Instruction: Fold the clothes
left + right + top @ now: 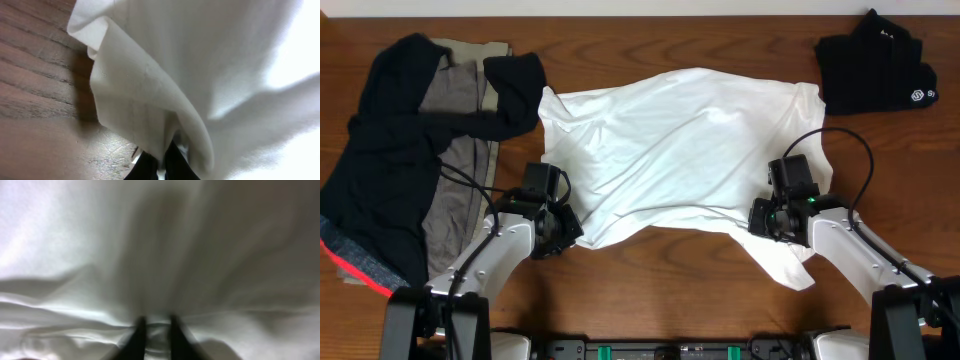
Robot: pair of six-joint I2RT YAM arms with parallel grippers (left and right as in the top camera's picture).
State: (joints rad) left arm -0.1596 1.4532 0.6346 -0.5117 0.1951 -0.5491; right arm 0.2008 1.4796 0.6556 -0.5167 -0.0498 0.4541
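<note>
The only marking I find is a small white logo (918,96) on the black garment (865,65) at the table's (650,290) far right corner; no letters are legible. The white shirt (670,150) lies spread mid-table. Both my arms reach in from the near edge. My left gripper (563,226) pinches the shirt's near-left hem, and my right gripper (767,216) nips bunched cloth at its right side, fingers nearly together.
</note>
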